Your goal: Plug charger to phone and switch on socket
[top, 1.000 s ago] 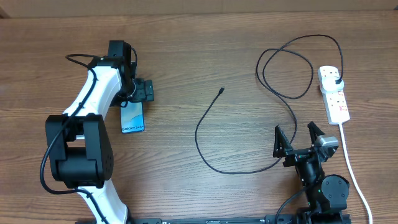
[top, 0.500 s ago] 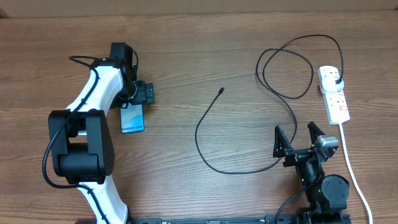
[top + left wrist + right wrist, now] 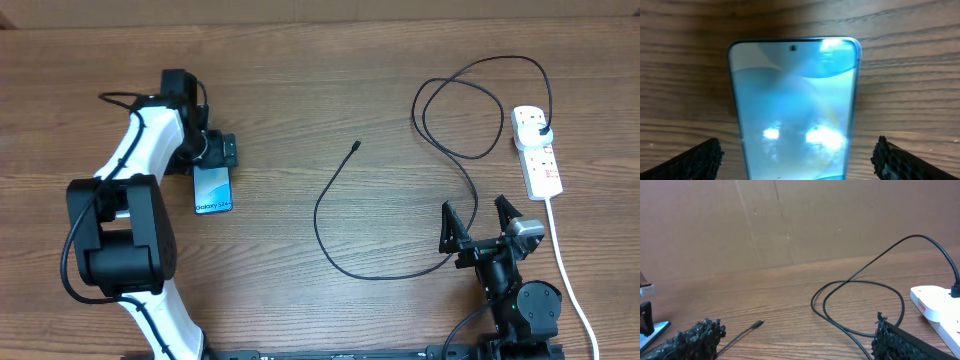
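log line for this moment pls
left gripper open either side of phone | right gripper open, empty | charger tip loose on table, plug in socket | phone not connected

Robot lab: wooden table (image 3: 300, 90), cardboard backdrop (image 3: 790, 220)

Even, soft overhead light, faint shadows; bright glare spots on the phone (image 3: 795, 115) screen, close-up slightly blurred.

The overhead camera looks straight down on the whole table (image 3: 300, 60). The left wrist camera hangs close over the phone (image 3: 795, 110), facing down. The right wrist camera sits low at 5 o'clock, facing 12 o'clock across the charger (image 3: 847, 281) and socket (image 3: 935, 305), both also seen overhead.
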